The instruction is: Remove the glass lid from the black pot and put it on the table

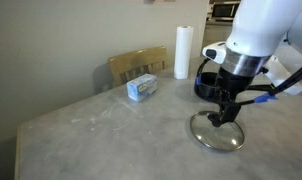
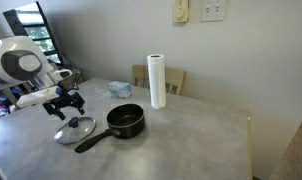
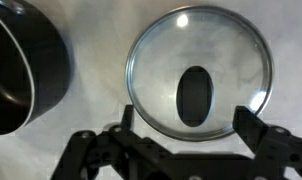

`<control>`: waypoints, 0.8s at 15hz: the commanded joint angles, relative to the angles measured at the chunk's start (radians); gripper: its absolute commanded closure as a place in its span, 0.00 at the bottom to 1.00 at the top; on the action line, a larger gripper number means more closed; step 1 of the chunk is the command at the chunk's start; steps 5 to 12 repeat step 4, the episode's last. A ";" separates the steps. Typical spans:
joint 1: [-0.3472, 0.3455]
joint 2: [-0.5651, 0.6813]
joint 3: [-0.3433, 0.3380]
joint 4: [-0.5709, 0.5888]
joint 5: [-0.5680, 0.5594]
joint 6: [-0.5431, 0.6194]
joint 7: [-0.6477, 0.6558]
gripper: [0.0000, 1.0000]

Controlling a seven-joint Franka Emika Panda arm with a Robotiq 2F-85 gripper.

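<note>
Wrist view looks straight down on the glass lid (image 3: 199, 60), which lies flat on the pale marbled desk (image 3: 91, 30) with its black knob (image 3: 194, 95) facing up. The end effector (image 3: 191, 125) hangs over it, unclenched: its two fingers (image 3: 126, 118) stand wide apart on either side of the knob and touch neither the knob nor anything else. The black pot (image 3: 21, 70) fills the picture's left edge, uncovered, with a strip of bare desk between it and the lid's metal rim.

In an exterior view, the end effector (image 1: 224, 113) points down just above the glass lid (image 1: 217, 134), which rests on the desk (image 1: 91, 130) near its front edge. The black pot (image 1: 204, 85) sits behind the lid, partly hidden by the arm. Farther back are a small blue and white box (image 1: 142, 88), a white paper-towel roll (image 1: 182, 52) and a wooden chair (image 1: 136, 63) at the desk's far side.

In an exterior view from the opposite side, the glass lid (image 2: 75, 130) lies flat on the desk (image 2: 191, 140), just beside the black pot (image 2: 126, 121) and its long handle (image 2: 91, 143). The end effector (image 2: 71, 104) hovers close above the lid, holding nothing. The paper-towel roll (image 2: 157, 80) stands upright behind the pot, with the box (image 2: 118, 89) near it.
</note>
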 commanded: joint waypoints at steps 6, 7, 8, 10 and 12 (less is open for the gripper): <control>-0.109 -0.132 0.101 0.011 0.068 -0.167 -0.122 0.00; -0.109 -0.132 0.101 0.011 0.068 -0.167 -0.122 0.00; -0.109 -0.132 0.101 0.011 0.068 -0.167 -0.122 0.00; -0.109 -0.132 0.101 0.011 0.068 -0.167 -0.122 0.00; -0.109 -0.132 0.101 0.011 0.068 -0.167 -0.122 0.00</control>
